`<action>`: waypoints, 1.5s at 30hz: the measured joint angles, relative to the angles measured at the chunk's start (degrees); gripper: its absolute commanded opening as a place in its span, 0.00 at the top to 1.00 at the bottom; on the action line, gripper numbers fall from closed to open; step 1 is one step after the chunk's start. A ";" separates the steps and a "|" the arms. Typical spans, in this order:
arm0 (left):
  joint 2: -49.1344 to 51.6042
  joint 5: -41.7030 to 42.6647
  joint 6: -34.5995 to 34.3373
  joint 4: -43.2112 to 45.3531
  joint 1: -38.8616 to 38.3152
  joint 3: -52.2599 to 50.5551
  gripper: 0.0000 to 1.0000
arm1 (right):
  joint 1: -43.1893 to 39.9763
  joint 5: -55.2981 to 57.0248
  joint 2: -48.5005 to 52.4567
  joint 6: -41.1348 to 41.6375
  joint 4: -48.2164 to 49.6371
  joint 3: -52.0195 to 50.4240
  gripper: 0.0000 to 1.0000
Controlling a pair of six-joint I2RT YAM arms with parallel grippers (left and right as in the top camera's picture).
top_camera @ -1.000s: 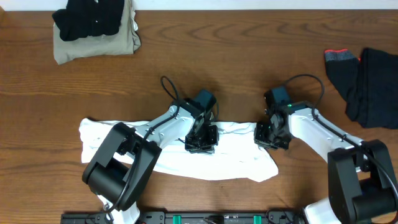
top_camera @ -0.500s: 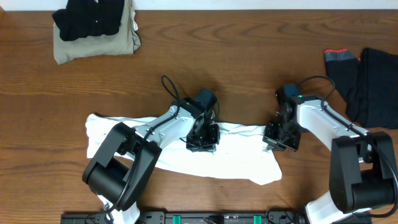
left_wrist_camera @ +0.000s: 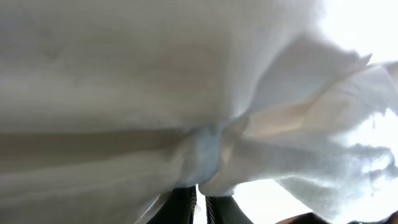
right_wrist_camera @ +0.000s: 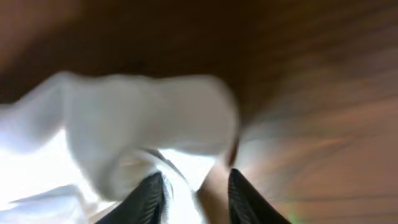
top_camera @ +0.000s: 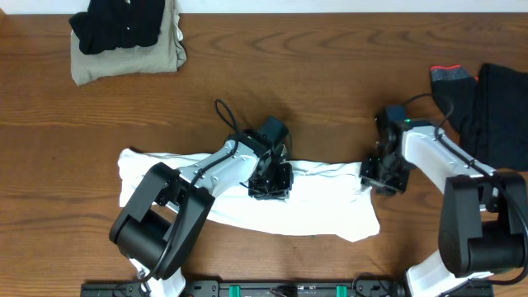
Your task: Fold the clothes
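The white shirt (top_camera: 322,202) of the clothes lies as a long crumpled band across the table's front, running left to right. My left gripper (top_camera: 269,180) rests on its upper edge near the middle, and in the left wrist view that gripper (left_wrist_camera: 200,200) is shut on a pinched bunch of white cloth (left_wrist_camera: 205,146). My right gripper (top_camera: 384,176) is at the shirt's right end. Seen from the right wrist, this gripper (right_wrist_camera: 196,190) has its jaws apart, with the white cloth (right_wrist_camera: 137,118) lying loose against the left finger (right_wrist_camera: 152,196) and bare wood by the other.
A folded pile, black cloth (top_camera: 120,23) on a khaki piece (top_camera: 124,64), sits at the back left. Black garments (top_camera: 495,115) and a dark piece with a red edge (top_camera: 452,82) lie at the right edge, close behind the right arm.
My right gripper has moved right, drawing the shirt's right end with it, and its jaws have come apart. The whole shirt has shifted slightly right. The left gripper has stayed put.
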 measured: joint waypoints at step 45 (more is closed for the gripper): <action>-21.66 -9.51 10.71 -22.03 31.56 4.42 0.11 | 14.12 -20.46 0.31 -0.66 5.35 -4.83 0.97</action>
